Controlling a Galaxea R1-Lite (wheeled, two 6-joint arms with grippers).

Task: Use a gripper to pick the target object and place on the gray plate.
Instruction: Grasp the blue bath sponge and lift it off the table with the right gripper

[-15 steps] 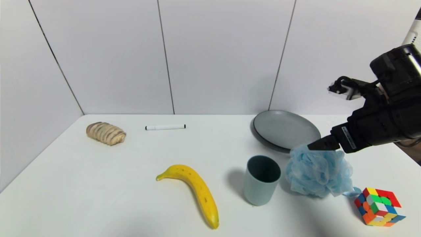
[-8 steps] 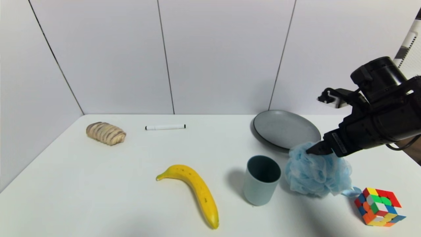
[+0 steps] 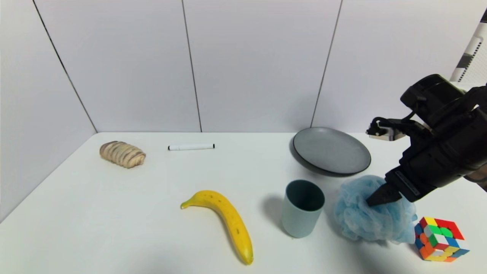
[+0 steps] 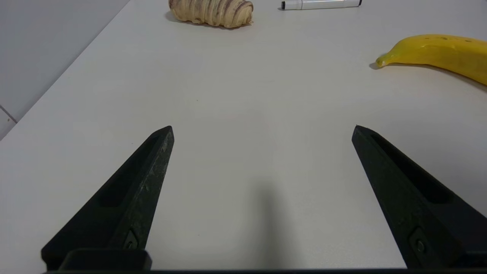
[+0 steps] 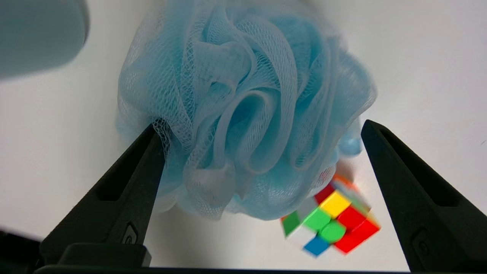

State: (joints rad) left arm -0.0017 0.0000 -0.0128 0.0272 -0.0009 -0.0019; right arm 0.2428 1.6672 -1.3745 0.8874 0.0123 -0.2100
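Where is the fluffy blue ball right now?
In the head view, the fluffy blue ball sits on the table's right side, between the cup and the colourful cube, just in front of the gray plate, with the right pincer open over it.

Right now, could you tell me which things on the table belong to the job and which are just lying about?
Part of the job:
- right gripper, open around the pouf
- blue bath pouf
- gray plate

Lying about:
- cup
- banana
- puzzle cube
- marker
- pastry
- left gripper, open, idle
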